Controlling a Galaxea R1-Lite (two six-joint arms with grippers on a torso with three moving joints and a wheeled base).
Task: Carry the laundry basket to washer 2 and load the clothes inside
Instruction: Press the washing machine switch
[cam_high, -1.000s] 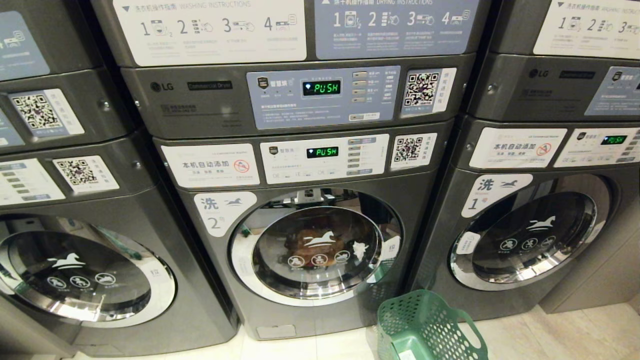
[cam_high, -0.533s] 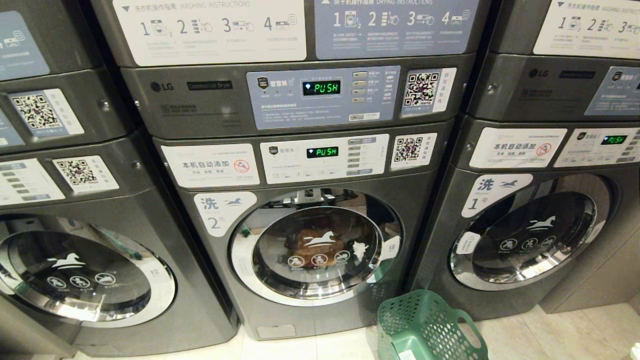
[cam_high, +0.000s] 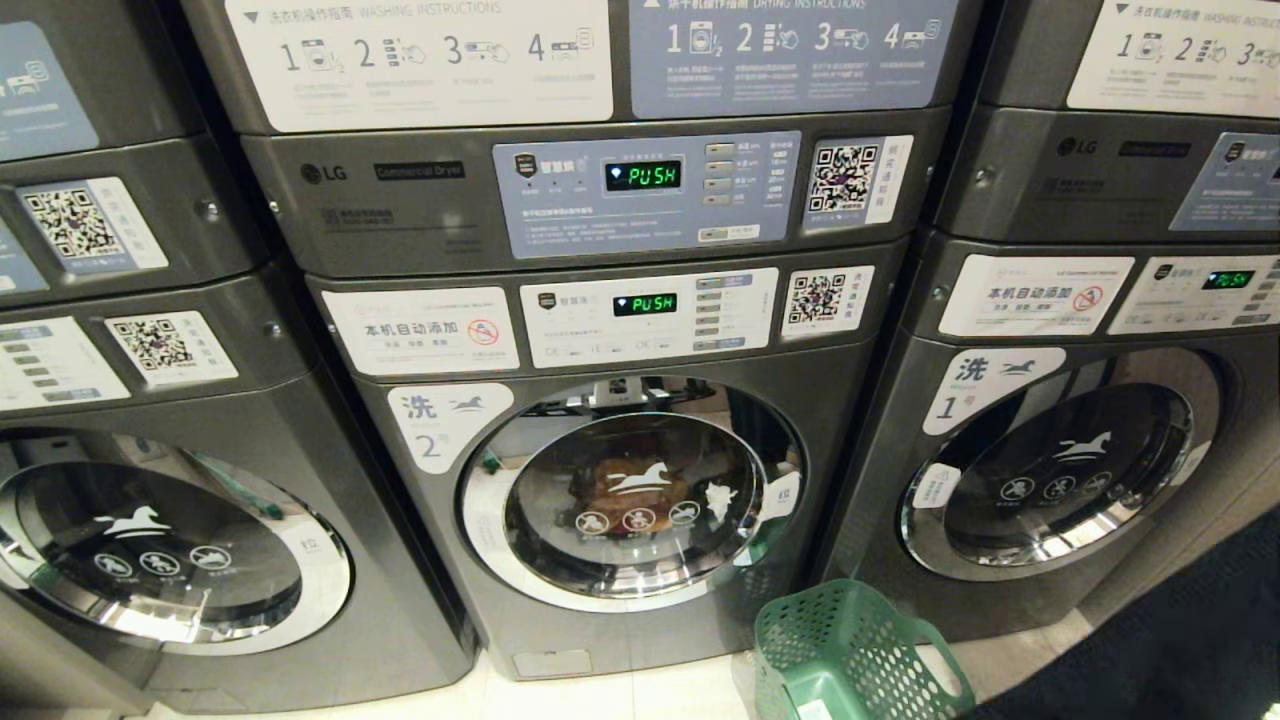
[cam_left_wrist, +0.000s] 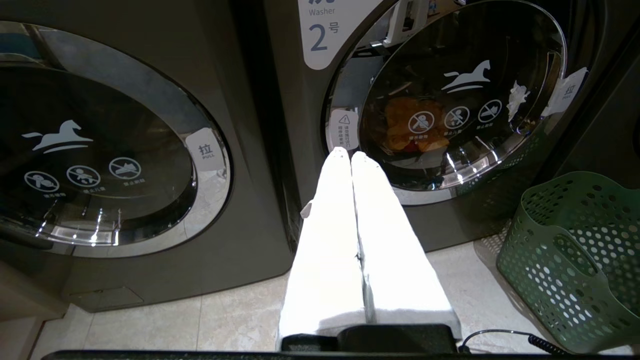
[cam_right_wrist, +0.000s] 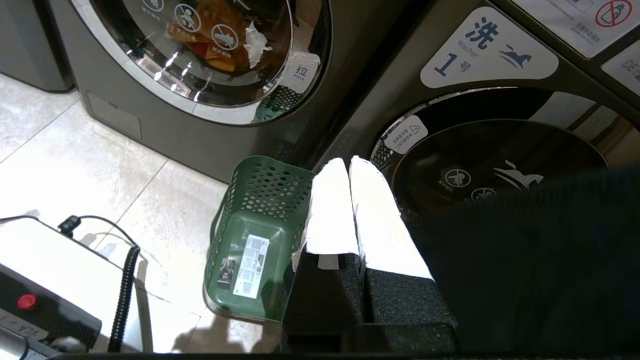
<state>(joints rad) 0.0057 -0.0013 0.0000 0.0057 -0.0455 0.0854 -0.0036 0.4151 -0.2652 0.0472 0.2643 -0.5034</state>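
Washer 2 (cam_high: 440, 520) stands in the middle with its round glass door (cam_high: 630, 490) closed. Behind the glass lie the clothes (cam_high: 625, 485), orange and red with a white piece; they also show in the left wrist view (cam_left_wrist: 407, 125) and in the right wrist view (cam_right_wrist: 215, 35). The green laundry basket (cam_high: 850, 650) sits empty on the floor, right of washer 2's door, its base sticker showing. My left gripper (cam_left_wrist: 350, 154) is shut and empty, low in front of washer 2's left edge. My right gripper (cam_right_wrist: 348, 161) is shut and empty, above the basket (cam_right_wrist: 250, 240). Neither gripper shows in the head view.
Washer 1 (cam_high: 1060, 470) stands to the right and another grey machine (cam_high: 160, 540) to the left, both closed. A dark, cloth-like shape (cam_high: 1170, 640) fills the lower right corner. A coiled black cable (cam_right_wrist: 125, 280) and a white unit lie on the tiled floor.
A dark shape has come into the lower right corner of the head view, covering floor and part of washer 1. Washers, door and basket have not moved.
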